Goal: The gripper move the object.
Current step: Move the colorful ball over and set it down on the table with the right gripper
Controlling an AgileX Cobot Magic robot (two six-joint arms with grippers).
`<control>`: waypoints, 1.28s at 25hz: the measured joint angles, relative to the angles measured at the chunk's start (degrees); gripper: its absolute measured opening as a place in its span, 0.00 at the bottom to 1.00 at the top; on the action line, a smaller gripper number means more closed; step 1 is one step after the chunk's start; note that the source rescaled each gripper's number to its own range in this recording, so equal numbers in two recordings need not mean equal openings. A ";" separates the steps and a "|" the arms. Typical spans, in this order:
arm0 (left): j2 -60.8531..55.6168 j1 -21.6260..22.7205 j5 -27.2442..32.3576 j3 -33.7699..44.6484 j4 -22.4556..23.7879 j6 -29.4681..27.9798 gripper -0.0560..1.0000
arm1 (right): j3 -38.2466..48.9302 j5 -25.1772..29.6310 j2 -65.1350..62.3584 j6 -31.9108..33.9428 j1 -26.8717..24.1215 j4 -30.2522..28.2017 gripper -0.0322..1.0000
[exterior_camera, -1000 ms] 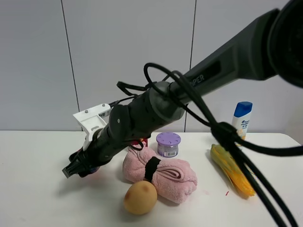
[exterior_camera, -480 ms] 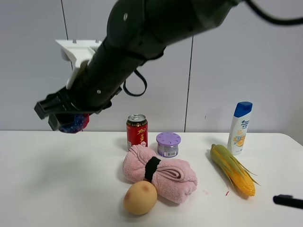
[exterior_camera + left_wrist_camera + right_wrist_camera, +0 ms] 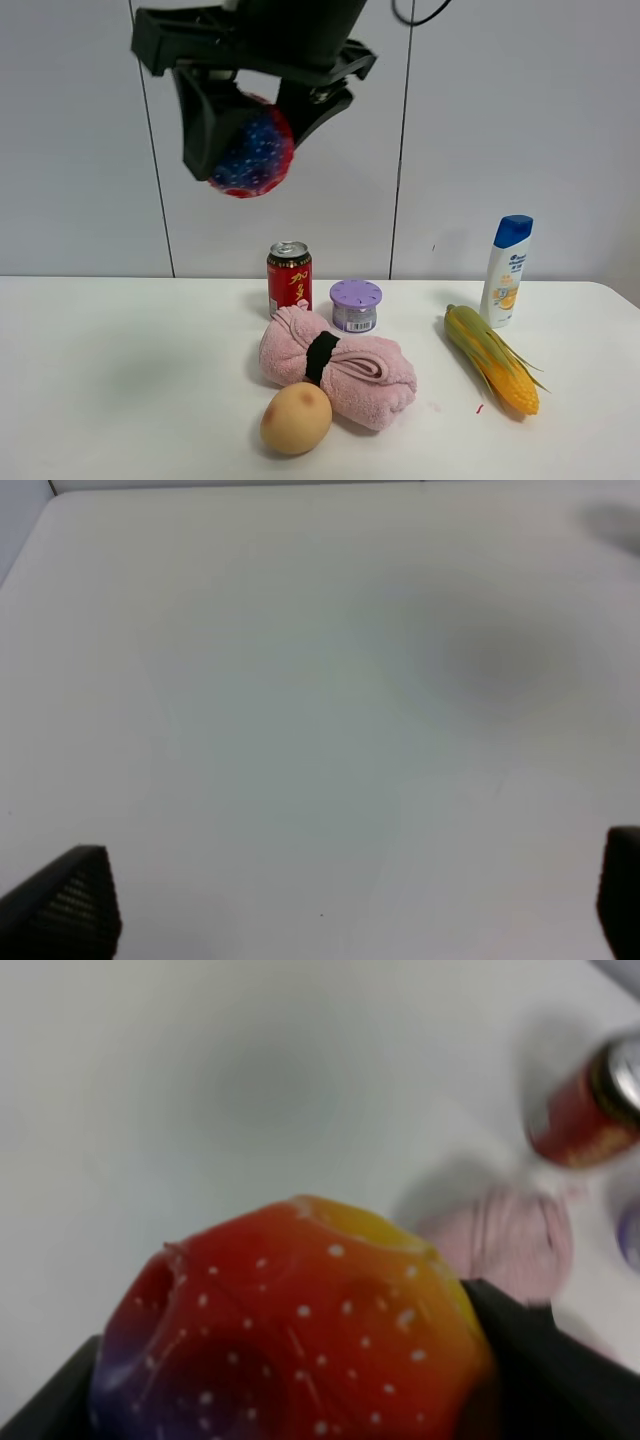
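Note:
My right gripper [image 3: 256,122], a black angular claw, hangs high above the table at the top of the exterior view. It is shut on the bumpy rainbow ball [image 3: 250,150], which shows red, blue and purple there. In the right wrist view the ball [image 3: 300,1330] fills the lower part, red and yellow with purple, between the black fingers [image 3: 545,1365]. The ball is far above the white table [image 3: 110,370]. My left gripper [image 3: 345,895] is open and empty over bare table in the left wrist view. It does not show in the exterior view.
On the table stand a red can [image 3: 289,278], a purple lidded jar [image 3: 356,305] and a shampoo bottle [image 3: 508,270]. A rolled pink towel [image 3: 335,365], a tan egg-shaped thing [image 3: 296,417] and a corn cob [image 3: 495,358] lie nearer the front.
My right gripper has lifted the ball from near the table's left side to high above it and swung rightward. The things on the table have not moved.

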 joint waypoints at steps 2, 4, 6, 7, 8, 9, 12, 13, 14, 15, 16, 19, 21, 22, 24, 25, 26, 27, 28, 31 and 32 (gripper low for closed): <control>0.00 0.00 0.00 0.00 0.00 0.00 1.00 | 0.00 5.03 -2.02 3.47 0.00 -1.62 0.03; 0.00 0.00 0.00 0.00 0.00 0.00 1.00 | -0.01 9.36 -3.81 5.51 0.00 -2.72 0.03; 0.00 0.00 0.00 0.00 0.00 0.00 1.00 | -0.06 14.44 -5.45 6.82 0.00 -3.38 0.03; 0.00 0.00 0.00 0.00 0.00 0.00 1.00 | -0.06 14.78 -5.73 7.25 0.00 -3.38 0.03; 0.00 0.00 0.00 0.00 0.00 0.00 1.00 | -0.06 14.83 -5.84 7.55 0.00 -3.51 0.03; 0.00 0.00 0.00 0.00 0.00 0.00 1.00 | -0.06 14.96 -5.90 7.94 0.00 -3.56 0.03; 0.00 0.00 0.00 0.00 0.00 0.00 1.00 | 0.38 15.24 -5.90 9.00 0.00 -4.23 0.03; 0.00 0.00 0.00 0.00 0.00 0.00 1.00 | 0.65 15.31 -5.90 9.13 -0.12 -4.44 0.03; 0.00 0.00 0.00 0.00 0.00 0.00 1.00 | 1.19 15.28 -5.96 9.19 -0.51 -4.49 0.03; 0.00 0.00 0.00 0.00 0.00 0.00 1.00 | 1.94 15.28 -6.02 9.30 -1.04 -4.65 0.03; 0.00 0.00 0.00 0.00 0.00 0.00 1.00 | 2.68 15.28 -6.02 9.32 -1.64 -4.90 0.03; 0.00 0.00 0.00 0.00 0.00 0.00 1.00 | 5.86 15.46 -6.08 9.54 -4.36 -5.38 0.03; 0.00 0.00 0.00 0.00 0.00 0.00 1.00 | 8.09 15.46 -6.13 9.54 -5.95 -5.49 0.03; 0.00 0.00 0.00 0.00 0.00 0.00 1.00 | 9.37 15.46 -6.13 9.39 -6.77 -5.49 0.03; 0.00 0.00 0.00 0.00 0.00 0.00 1.00 | 11.72 15.46 -6.13 9.07 -8.13 -5.49 0.03; 0.00 0.00 0.00 0.00 0.00 0.00 1.00 | 13.01 15.46 -6.13 8.92 -8.85 -5.41 0.03; 0.00 0.00 0.00 0.00 0.00 0.00 1.00 | 14.28 15.46 -6.19 8.80 -9.68 -5.12 0.03; 0.00 0.00 0.00 0.00 0.00 0.00 1.00 | 15.29 15.38 -6.19 8.72 -10.46 -4.82 0.03; 0.00 0.00 0.00 0.00 0.00 0.00 1.00 | 16.50 15.38 -6.19 8.72 -11.44 -4.15 0.03; 0.00 0.00 0.00 0.00 0.00 0.00 1.00 | 20.16 15.38 -6.25 8.72 -14.15 -3.33 0.03; 0.00 0.00 0.00 0.00 0.00 0.00 1.00 | 21.39 15.31 -6.31 8.72 -14.98 -3.33 0.03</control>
